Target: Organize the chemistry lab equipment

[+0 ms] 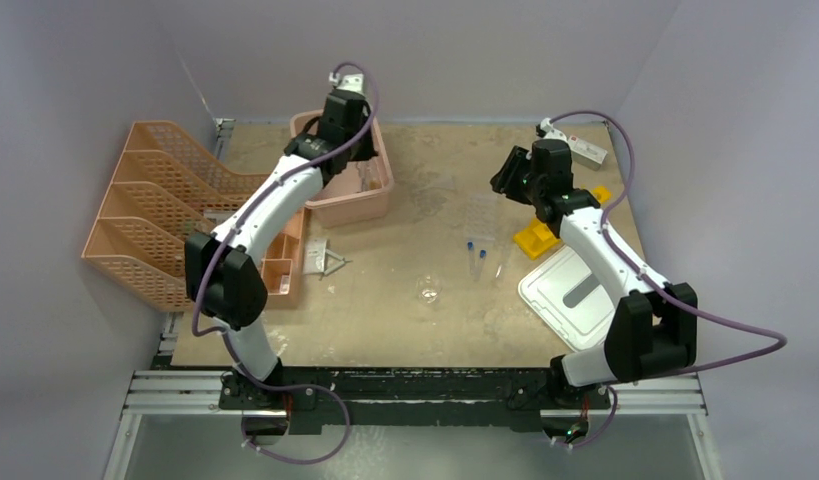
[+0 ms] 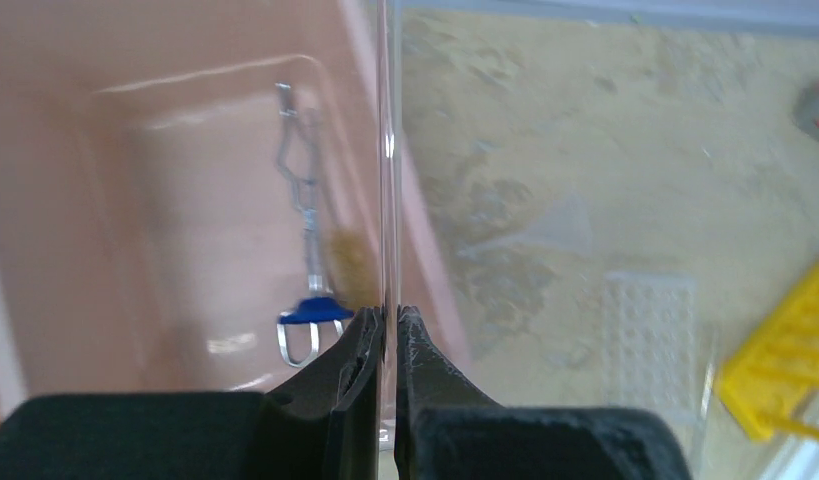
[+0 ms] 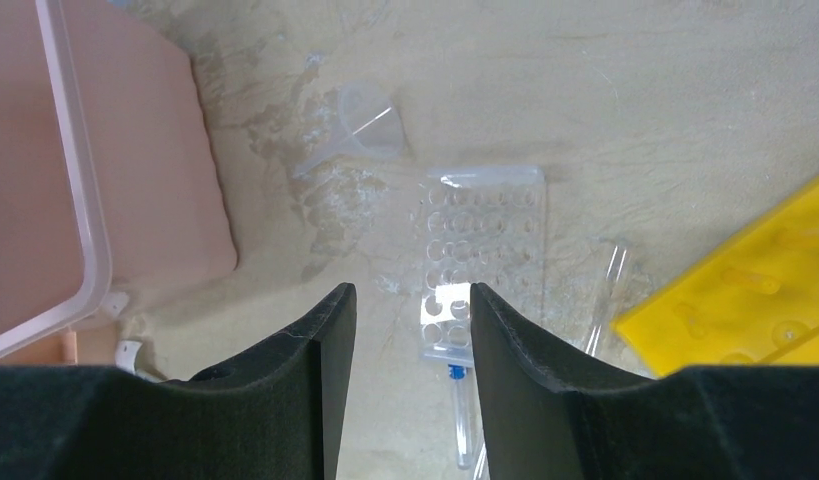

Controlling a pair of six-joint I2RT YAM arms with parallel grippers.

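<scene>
A thin clear glass rod (image 2: pixel 388 150) is pinched between the fingertips of the left tool (image 2: pixel 388 316), whose jaws are closed narrowly on it. In the left wrist view the rod runs straight up toward 12 o'clock, in line with the right wall of a pink bin (image 1: pixel 351 208). Whether it touches that wall cannot be told.

Inside the bin, at 10 o'clock from the fingertips, lie metal scissor-tongs (image 2: pixel 303 190) with a blue part near the loop handles. A blurred brownish shape sits just beside them and is too unclear to name.

From overhead, the bin stands at 11 o'clock on the sandy counter (image 1: pixel 425 205), with the left arm reaching over it. Orange mesh file trays (image 1: pixel 145 200) are at 9 o'clock, at the counter's left edge.

Near the counter's middle, toward 6 o'clock, is a tiny glass beaker (image 1: pixel 428 291). Two blue-capped clear tubes (image 1: pixel 475 255) lie at 4 o'clock from the middle. A yellow holed rack (image 1: pixel 537 238) is at 3 o'clock, and a white lid (image 1: pixel 560 290) lies flat at 4 o'clock near the right edge.

The right tool (image 3: pixel 410 292) hangs above the counter with its jaws partway apart and nothing between them. Below it in the right wrist view lies a clear rack (image 3: pixel 485 240) with rows of round wells. A clear funnel (image 3: pixel 370 125) lies on its side at 11 o'clock from that rack.
</scene>
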